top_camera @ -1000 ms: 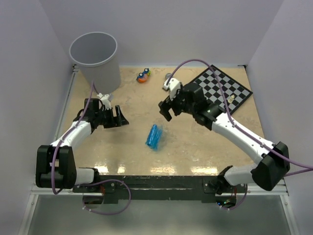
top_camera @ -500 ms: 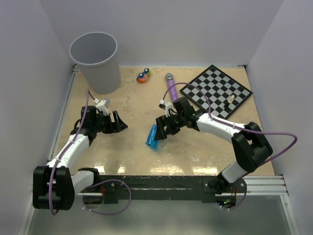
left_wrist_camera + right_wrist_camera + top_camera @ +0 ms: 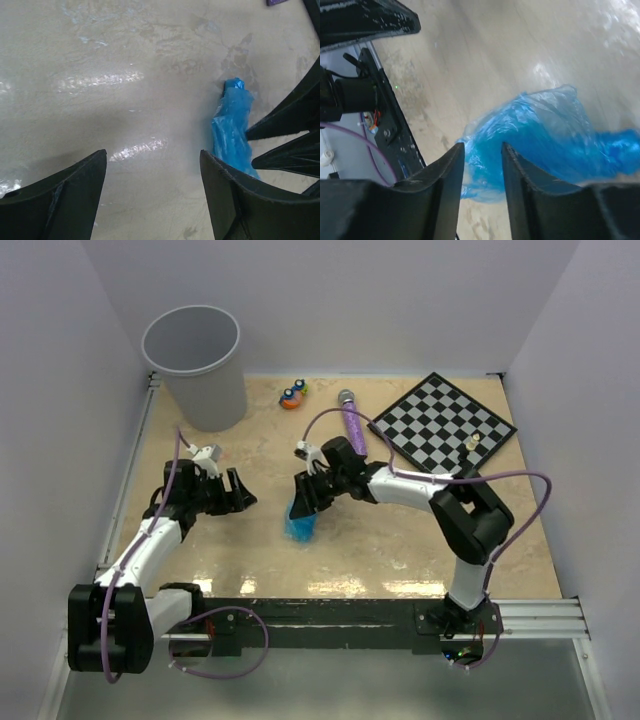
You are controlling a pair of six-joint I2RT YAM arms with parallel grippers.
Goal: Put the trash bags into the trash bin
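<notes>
The trash bags (image 3: 298, 524) are a crumpled bright-blue wad of film on the table's middle, also seen in the left wrist view (image 3: 229, 131) and filling the right wrist view (image 3: 545, 135). My right gripper (image 3: 303, 500) reaches in from the right, its narrow jaws (image 3: 482, 146) pinched on the wad's upper edge. My left gripper (image 3: 240, 490) stands open to the left of the wad, nothing between its fingers (image 3: 152, 155). The trash bin (image 3: 200, 380), round and grey, stands upright at the far left corner.
A purple glittery microphone (image 3: 352, 422) lies behind the right arm. A chessboard (image 3: 445, 425) with a small piece (image 3: 473, 443) is at the back right. A small orange and blue toy (image 3: 292, 395) sits near the back wall. Walls enclose the table.
My right gripper has swung left and down onto the blue wad and narrowed its jaws on it; the wad has shifted slightly left and spread. The left gripper has barely moved.
</notes>
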